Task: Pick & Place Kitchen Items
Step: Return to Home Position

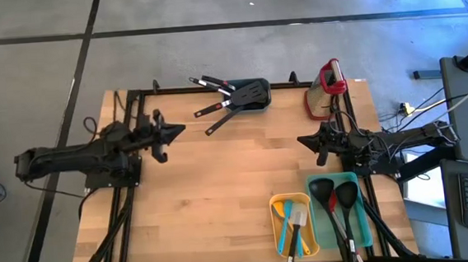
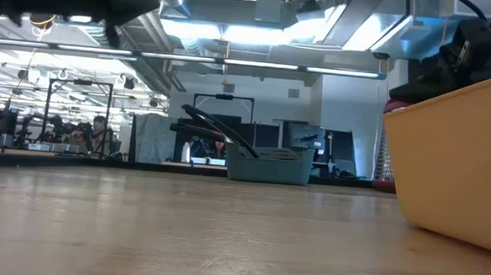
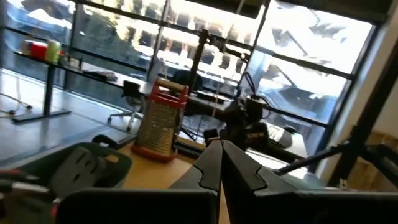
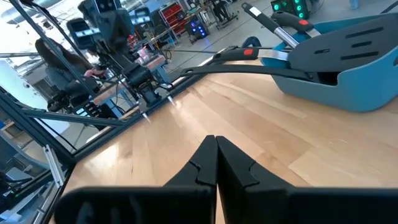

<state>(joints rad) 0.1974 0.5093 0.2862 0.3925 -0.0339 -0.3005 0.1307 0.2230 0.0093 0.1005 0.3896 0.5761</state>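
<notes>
Several black turners (image 1: 244, 97) with red-trimmed handles lie in a blue-grey bin (image 1: 259, 106) at the table's far middle, their handles sticking out over its left rim. They also show in the right wrist view (image 4: 336, 46). Teal and white spatulas (image 1: 293, 223) lie in a yellow bin (image 1: 277, 206) at the near right. Two black ladles (image 1: 336, 195) lie in a teal tray (image 1: 314, 183) beside it. My left gripper (image 1: 178, 132) hovers shut and empty over the table's left. My right gripper (image 1: 304, 140) hovers shut and empty over the right.
A red-topped metal grater (image 1: 329, 79) stands at the far right corner and shows in the left wrist view (image 3: 160, 121). Bare wood lies between the two grippers and along the near left. People and benches show in the room beyond the table.
</notes>
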